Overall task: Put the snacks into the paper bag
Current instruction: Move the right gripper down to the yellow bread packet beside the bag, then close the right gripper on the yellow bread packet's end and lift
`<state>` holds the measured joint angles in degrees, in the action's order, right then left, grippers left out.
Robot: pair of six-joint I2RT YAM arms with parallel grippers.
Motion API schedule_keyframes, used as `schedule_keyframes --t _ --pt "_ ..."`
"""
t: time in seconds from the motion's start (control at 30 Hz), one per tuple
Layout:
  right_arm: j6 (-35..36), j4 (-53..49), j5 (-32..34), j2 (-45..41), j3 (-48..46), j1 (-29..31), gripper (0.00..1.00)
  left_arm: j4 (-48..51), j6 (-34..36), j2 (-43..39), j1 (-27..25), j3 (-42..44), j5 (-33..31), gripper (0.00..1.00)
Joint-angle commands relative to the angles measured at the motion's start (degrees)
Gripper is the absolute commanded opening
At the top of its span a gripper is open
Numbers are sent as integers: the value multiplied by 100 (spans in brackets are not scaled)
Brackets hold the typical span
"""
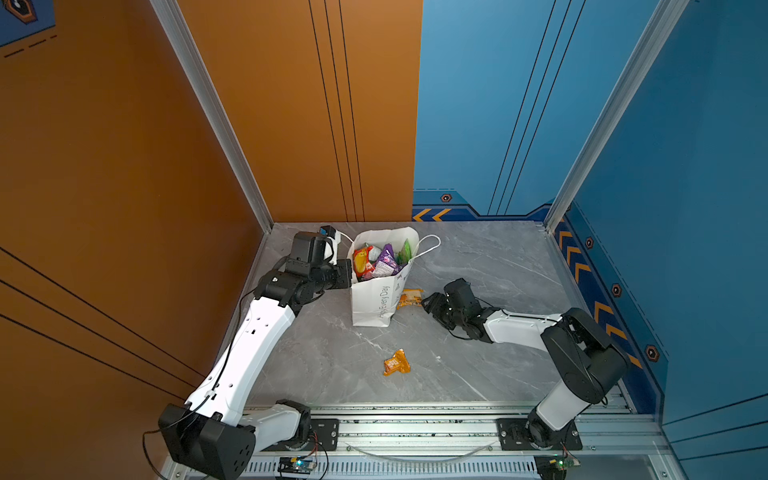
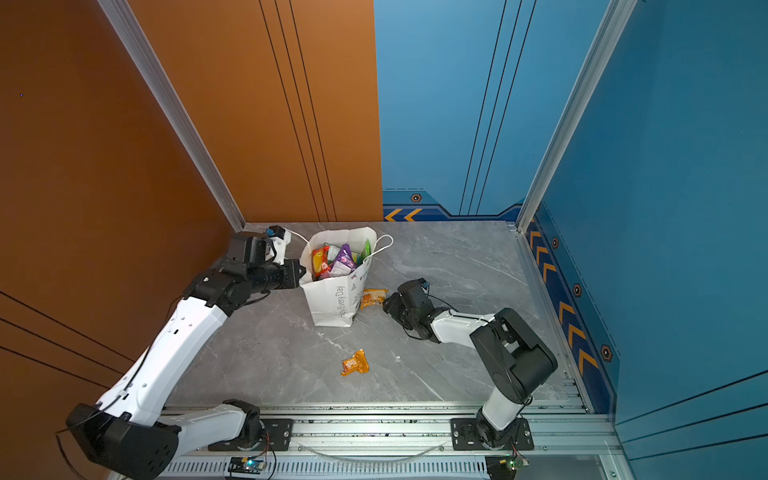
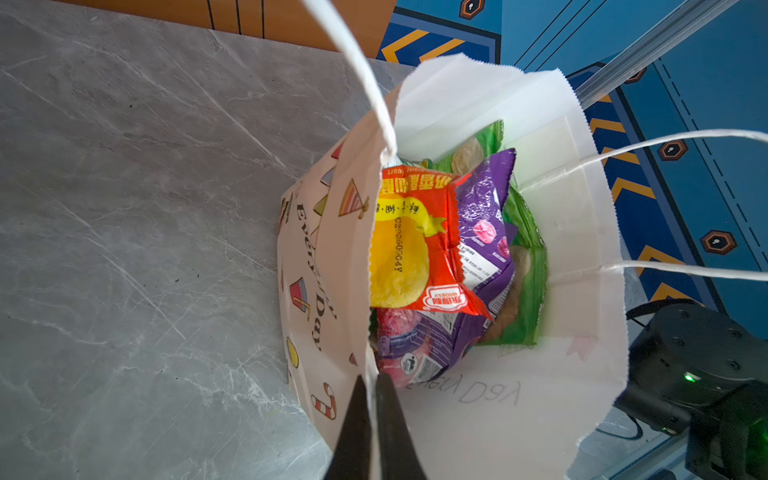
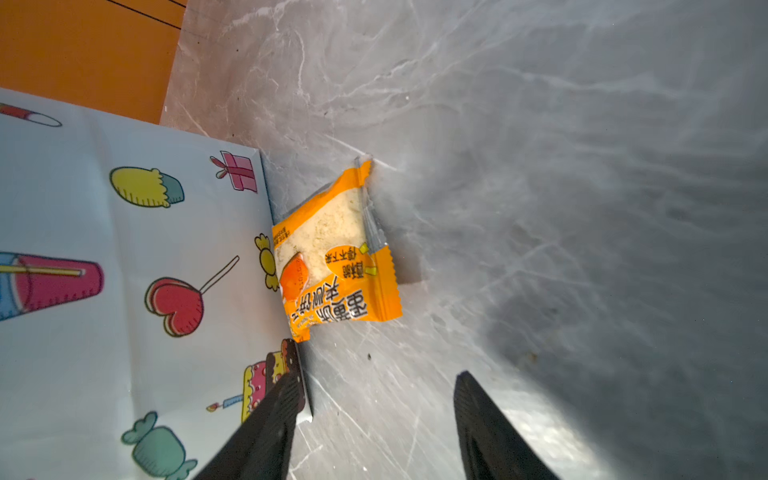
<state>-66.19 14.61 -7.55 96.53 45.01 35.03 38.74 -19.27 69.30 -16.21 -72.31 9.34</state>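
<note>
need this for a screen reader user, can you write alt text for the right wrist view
The right gripper, jaws open, points at a small orange snack packet lying on the grey marble table right beside the paper bag. The bag's white side, printed with cartoon sweets, stands close against one gripper finger; the packet is not yet gripped.

Grey marble tabletop: lying flat, forming the cell's floor.
Orange wall, blue wall: standing behind and at the sides.
2 aluminium posts: rising from the back corners.
Chevron strip: running along the blue wall's foot.
Slotted rail: lying across the near edge.
2 small boards: glowing green below the rail.
</note>
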Motion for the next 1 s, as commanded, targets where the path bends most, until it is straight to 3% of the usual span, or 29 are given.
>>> schedule_keyframes --t 0.0,0.43,0.83,0.97 --pt "137 -2 -319 241 291 -66 60 -385 164 -164 -40 -9 -99 0" --pt "116 72 -625 940 668 -288 57 -385 156 -133 -25 -7 -89 0" --pt "203 250 -766 1605 1134 -277 35 -385 160 -197 -24 -19 -89 0" --pt "203 352 -802 1667 1172 -293 23 -383 159 -209 -40 -16 -87 0"
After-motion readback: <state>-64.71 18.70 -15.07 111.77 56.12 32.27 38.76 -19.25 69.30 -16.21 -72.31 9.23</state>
